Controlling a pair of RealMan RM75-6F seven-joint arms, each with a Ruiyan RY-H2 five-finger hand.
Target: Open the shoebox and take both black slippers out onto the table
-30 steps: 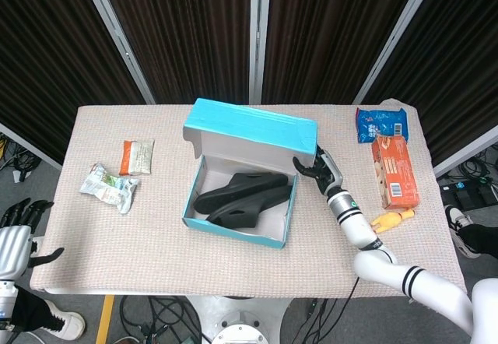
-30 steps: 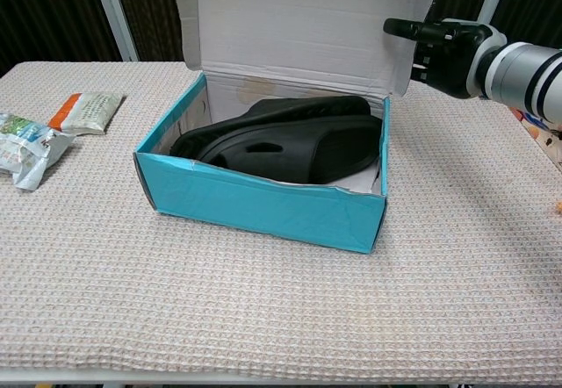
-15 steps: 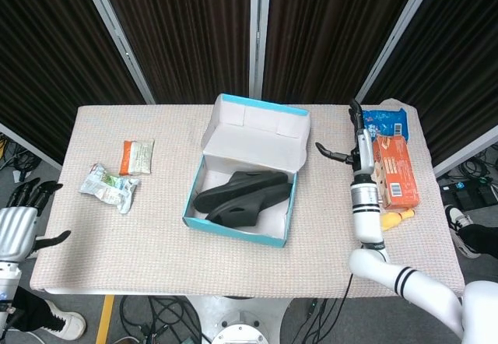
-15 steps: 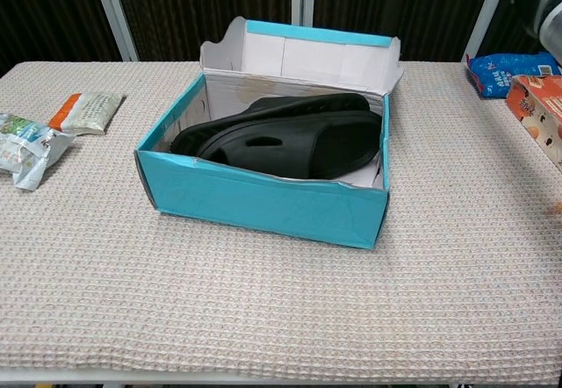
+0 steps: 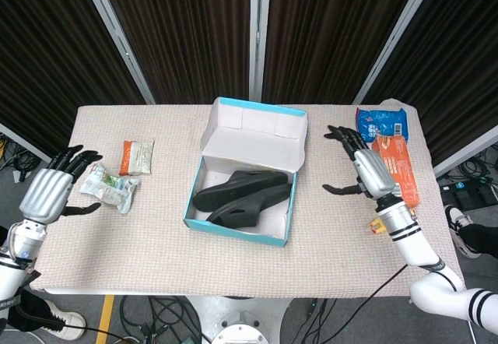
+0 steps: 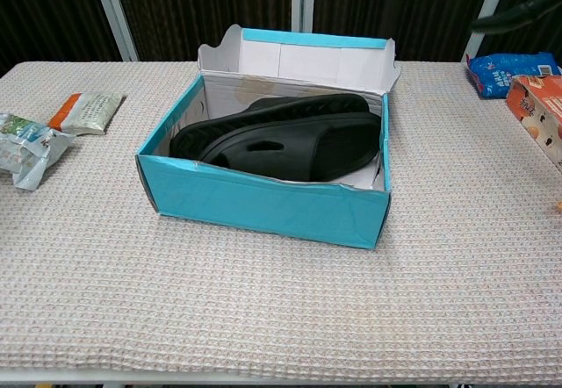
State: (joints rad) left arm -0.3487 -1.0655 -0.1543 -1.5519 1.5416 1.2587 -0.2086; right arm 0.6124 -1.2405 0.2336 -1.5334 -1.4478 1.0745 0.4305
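Observation:
The teal shoebox stands mid-table with its lid folded back and open. Two black slippers lie stacked inside it. My right hand hovers open to the right of the box, fingers spread, holding nothing; in the chest view only a dark fingertip shows at the top right. Over the table's left edge my left hand hangs open, near a crumpled wrapper.
A crumpled snack wrapper and an orange-white packet lie at the left. At the right are a blue bag, an orange carton and a yellow toy.
The lid went from half-raised to fully folded back. My right hand drew away to the right. My left hand rose up over the table's left edge.

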